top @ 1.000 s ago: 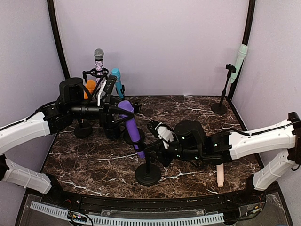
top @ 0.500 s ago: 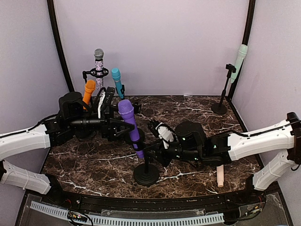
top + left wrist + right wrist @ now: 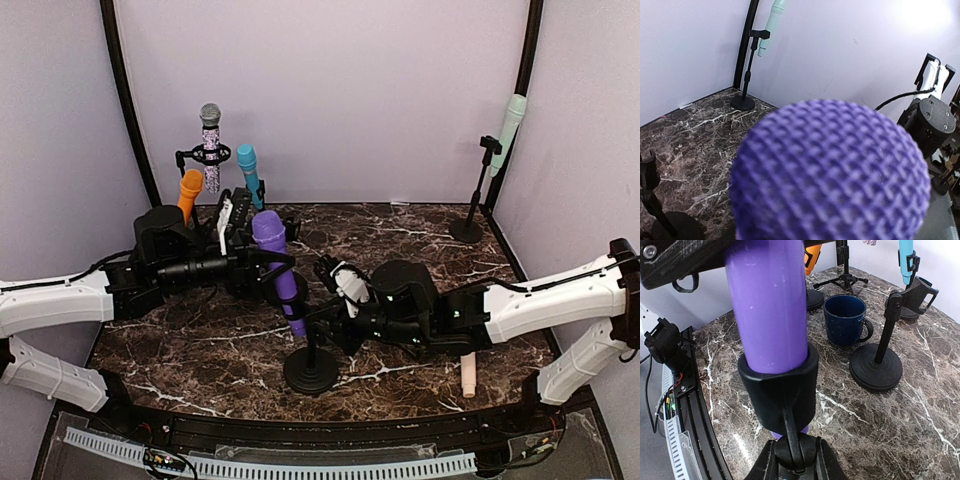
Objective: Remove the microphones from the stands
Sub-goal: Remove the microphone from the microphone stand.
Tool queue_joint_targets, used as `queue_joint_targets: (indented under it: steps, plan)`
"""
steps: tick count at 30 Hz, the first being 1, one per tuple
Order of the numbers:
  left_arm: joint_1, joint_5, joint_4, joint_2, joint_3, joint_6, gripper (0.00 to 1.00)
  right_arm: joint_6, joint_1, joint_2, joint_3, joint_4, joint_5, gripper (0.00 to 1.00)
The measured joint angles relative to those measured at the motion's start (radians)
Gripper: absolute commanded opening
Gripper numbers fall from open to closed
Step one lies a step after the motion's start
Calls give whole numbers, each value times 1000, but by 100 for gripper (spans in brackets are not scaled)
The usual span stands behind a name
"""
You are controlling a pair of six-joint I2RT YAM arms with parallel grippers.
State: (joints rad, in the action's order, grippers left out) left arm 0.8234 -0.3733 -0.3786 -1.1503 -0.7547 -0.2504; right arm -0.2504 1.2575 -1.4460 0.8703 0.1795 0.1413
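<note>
The right tool [image 3: 795, 462] clamps the stem of the stand [image 3: 777, 390]; the purple microphone [image 3: 767, 305] sits in its clip. The left tool [image 3: 262, 265] is at the microphone's neck; whether it grips, I cannot tell.

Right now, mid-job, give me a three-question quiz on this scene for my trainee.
1. True or false: the purple microphone is already out of its clip.
2. What is the right gripper shut on? A) the blue mug B) the stand just below the clip C) the orange microphone
3. Fill in: the mint microphone stands at the table's far ____ corner.
Key: 1 false; 2 B; 3 right.
</note>
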Motion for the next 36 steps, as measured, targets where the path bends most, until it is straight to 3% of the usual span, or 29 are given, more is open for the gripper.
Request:
queue_joint_targets:
  steps: [6, 12, 36]
  plan:
    - [19, 21, -63, 2, 42, -53, 22, -10, 13, -6, 3, 0, 35, 0]
    - [15, 32, -84, 34, 75, -62, 2, -14, 32, -50, 63, -44, 68, 0]
    - [10, -47, -114, 76, 105, 98, 0, -26, 72, -117, 166, -156, 124, 0]
